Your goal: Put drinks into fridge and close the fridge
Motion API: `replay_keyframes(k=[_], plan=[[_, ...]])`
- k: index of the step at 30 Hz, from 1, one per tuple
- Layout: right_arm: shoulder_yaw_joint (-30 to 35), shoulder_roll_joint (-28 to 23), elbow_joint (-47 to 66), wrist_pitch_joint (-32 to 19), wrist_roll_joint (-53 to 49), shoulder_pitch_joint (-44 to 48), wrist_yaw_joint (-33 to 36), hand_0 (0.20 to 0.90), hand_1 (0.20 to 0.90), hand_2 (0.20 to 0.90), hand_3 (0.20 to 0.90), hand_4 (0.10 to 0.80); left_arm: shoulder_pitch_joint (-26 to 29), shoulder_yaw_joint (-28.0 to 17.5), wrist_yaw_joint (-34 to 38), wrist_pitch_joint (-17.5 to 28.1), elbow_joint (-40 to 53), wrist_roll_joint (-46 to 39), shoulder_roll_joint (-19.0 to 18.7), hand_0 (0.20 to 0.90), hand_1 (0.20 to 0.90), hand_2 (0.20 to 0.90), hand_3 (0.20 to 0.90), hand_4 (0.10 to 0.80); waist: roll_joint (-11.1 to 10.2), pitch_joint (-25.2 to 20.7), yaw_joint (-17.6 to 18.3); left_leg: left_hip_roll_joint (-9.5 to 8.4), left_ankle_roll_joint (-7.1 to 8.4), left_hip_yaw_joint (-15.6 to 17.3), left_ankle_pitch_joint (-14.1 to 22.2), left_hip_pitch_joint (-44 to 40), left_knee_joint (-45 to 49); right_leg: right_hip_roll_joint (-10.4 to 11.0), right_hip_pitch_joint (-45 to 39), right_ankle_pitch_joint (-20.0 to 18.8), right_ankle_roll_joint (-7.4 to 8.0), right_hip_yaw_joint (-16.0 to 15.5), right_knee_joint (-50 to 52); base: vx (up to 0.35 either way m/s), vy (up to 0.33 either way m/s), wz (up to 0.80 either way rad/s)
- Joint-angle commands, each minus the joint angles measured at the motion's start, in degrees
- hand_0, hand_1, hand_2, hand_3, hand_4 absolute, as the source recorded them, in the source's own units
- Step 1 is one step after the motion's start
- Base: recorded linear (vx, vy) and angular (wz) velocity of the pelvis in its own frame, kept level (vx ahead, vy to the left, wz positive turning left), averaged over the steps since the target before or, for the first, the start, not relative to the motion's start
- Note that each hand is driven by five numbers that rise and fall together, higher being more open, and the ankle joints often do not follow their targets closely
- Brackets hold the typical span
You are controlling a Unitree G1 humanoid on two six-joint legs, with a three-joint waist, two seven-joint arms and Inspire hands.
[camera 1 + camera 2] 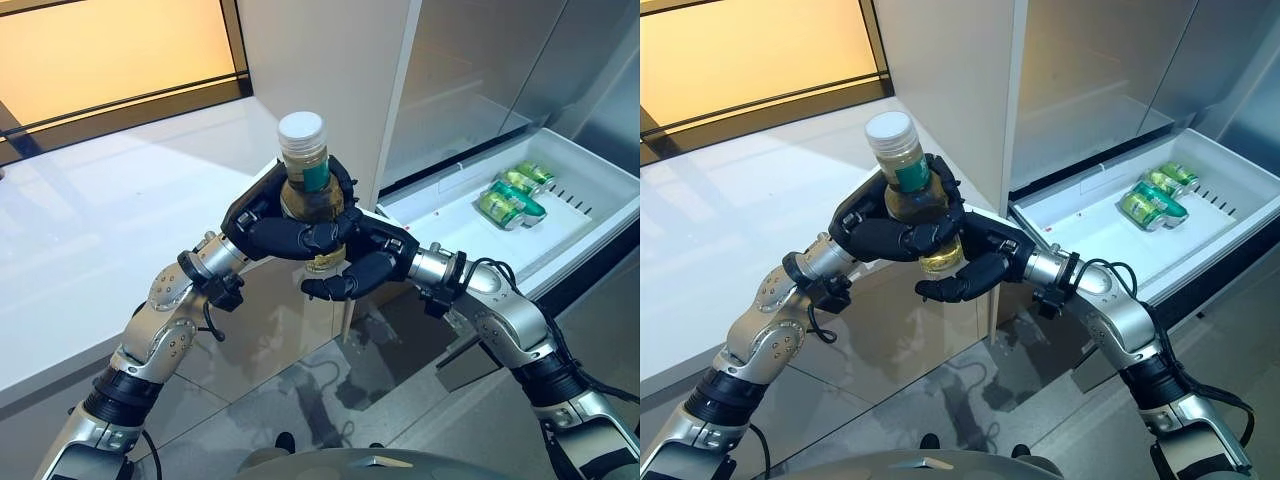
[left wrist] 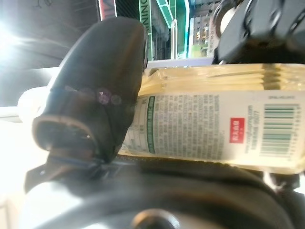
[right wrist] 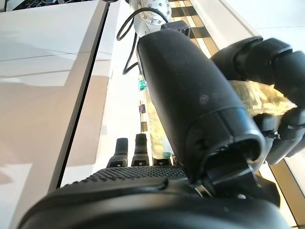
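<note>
A bottle (image 1: 303, 140) of yellowish drink, with a white cap and a green label, stands upright in the air in front of the fridge. My left hand (image 1: 290, 228) is shut round its middle, the thumb (image 2: 95, 95) pressed on the label beside the bottle (image 2: 214, 129). My right hand (image 1: 368, 262) comes in from the right, its fingers and thumb spread open at the bottle's lower end, not yet gripping it. The fridge's white drawer (image 1: 450, 215) stands pulled out to the right of both hands, with green cans (image 1: 515, 195) lying in its far part.
A white counter (image 1: 100, 230) runs along the left, below a dark-framed window. The fridge's tall pale panel (image 1: 330, 70) rises just behind the bottle. The drawer's front rim (image 1: 590, 240) juts out at the right.
</note>
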State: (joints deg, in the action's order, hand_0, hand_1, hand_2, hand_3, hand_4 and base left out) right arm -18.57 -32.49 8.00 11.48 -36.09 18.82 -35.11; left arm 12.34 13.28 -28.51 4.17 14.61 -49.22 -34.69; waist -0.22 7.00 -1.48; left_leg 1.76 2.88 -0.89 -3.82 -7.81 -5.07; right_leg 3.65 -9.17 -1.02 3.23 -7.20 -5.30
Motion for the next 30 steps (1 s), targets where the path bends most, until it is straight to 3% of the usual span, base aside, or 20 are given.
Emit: replay_keyframes(k=[1, 6, 7, 8, 9, 10, 27, 29, 30], plan=[[0.9, 2.1, 3.0, -4.0, -4.9, 8.7, 0.6, 0.9, 0.9, 0.9, 0.9, 0.8, 11.6, -0.8, -1.0, 4.8, 4.6, -1.2, 0.6, 0.3, 0.3, 0.3, 0.2, 0.1, -1.3, -5.5, 0.0, -4.28, -3.31, -2.5, 5.2, -0.6, 0.1, -0.9, 0.7, 0.4, 0.61, -0.5, 1.5, 0.0, 0.0, 0.0], [0.4, 1.9, 3.3, -3.8, -5.2, 9.4, 0.9, 0.9, 0.9, 0.9, 0.9, 0.8, 11.8, -0.4, -1.3, 3.7, 4.5, -1.7, 0.1, 0.3, 0.3, 0.3, 0.2, 0.1, -1.3, -5.5, 0.0, -4.28, -3.39, -2.5, 5.1, -0.6, 0.1, -0.9, 0.7, 0.4, 0.57, -0.4, 1.6, 0.0, 0.0, 0.0], [0.4, 1.9, 3.4, -3.6, -5.3, 9.5, 0.8, 0.789, 0.789, 0.789, 0.771, 0.671, 11.8, -0.4, -1.3, 3.6, 4.5, -1.9, 0.0, 0.3, 0.3, 0.3, 0.2, 0.1, -1.3, -5.5, 0.0, -4.26, -3.38, -2.5, 5.1, -0.7, 0.1, -0.9, 0.7, 0.4, 0.59, -0.4, 1.6, 0.0, 0.0, 0.0], [0.4, 1.8, 3.4, -3.4, -5.5, 9.5, 0.9, 0.467, 0.467, 0.467, 0.395, 0.295, 11.8, -0.4, -1.4, 3.6, 4.5, -2.0, 0.0, 0.3, 0.3, 0.3, 0.2, 0.1, -1.3, -5.5, 0.0, -4.26, -3.37, -2.5, 5.1, -0.7, 0.1, -0.9, 0.7, 0.4, 0.6, -0.4, 1.6, 0.0, 0.0, 0.0], [0.3, 1.8, 3.4, -3.4, -5.5, 9.6, 1.0, 0.467, 0.467, 0.467, 0.395, 0.295, 11.8, -0.4, -1.5, 3.6, 4.4, -2.0, 0.0, 0.3, 0.3, 0.3, 0.2, 0.1, -1.3, -5.5, 0.0, -4.27, -3.38, -2.5, 5.1, -0.7, 0.1, -0.9, 0.7, 0.4, 0.6, -0.4, 1.6, 0.0, 0.0, 0.0], [0.3, 1.9, 3.3, -3.2, -5.7, 9.7, 0.9, 0.3, 0.3, 0.3, 0.2, 0.1, 11.8, -0.4, -1.4, 3.5, 4.5, -2.1, 0.0, 0.3, 0.3, 0.3, 0.2, 0.1, -1.3, -5.5, 0.0, -4.26, -3.39, -2.5, 5.2, -0.7, 0.1, -0.9, 0.7, 0.4, 0.6, -0.4, 1.6, 0.0, 0.0, 0.0], [0.0, 2.4, 2.6, -3.3, -6.0, 10.4, 2.4, 0.3, 0.3, 0.3, 0.2, 0.1, 12.5, 0.1, -1.0, 2.3, 4.6, -2.3, 0.3, 0.3, 0.3, 0.3, 0.2, 0.1, -1.3, -5.6, -0.1, -4.27, -3.44, -2.4, 5.2, -0.8, 0.1, -0.8, 0.6, 0.3, 0.56, -0.6, 1.6, 0.0, 0.0, 0.0], [0.1, 2.2, 2.4, -3.2, -6.2, 10.8, 2.8, 0.3, 0.3, 0.3, 0.2, 0.1, 12.7, 0.0, -1.3, 2.3, 4.5, -2.2, 0.3, 0.556, 0.556, 0.556, 0.499, 0.399, -1.3, -5.6, -0.1, -4.29, -3.44, -2.5, 5.1, -0.7, 0.1, -0.9, 0.6, 0.3, 0.54, -0.6, 1.6, 0.0, 0.0, 0.0], [0.0, 2.3, 2.5, -3.2, -6.1, 11.0, 3.1, 0.3, 0.3, 0.3, 0.2, 0.1, 12.7, 0.0, -1.4, 2.5, 4.5, -2.0, 0.2, 0.714, 0.714, 0.714, 0.683, 0.583, -1.2, -5.5, -0.1, -4.26, -3.44, -2.5, 5.1, -0.7, 0.1, -0.8, 0.6, 0.3, 0.51, -0.6, 1.6, 0.0, 0.0, 0.0]])
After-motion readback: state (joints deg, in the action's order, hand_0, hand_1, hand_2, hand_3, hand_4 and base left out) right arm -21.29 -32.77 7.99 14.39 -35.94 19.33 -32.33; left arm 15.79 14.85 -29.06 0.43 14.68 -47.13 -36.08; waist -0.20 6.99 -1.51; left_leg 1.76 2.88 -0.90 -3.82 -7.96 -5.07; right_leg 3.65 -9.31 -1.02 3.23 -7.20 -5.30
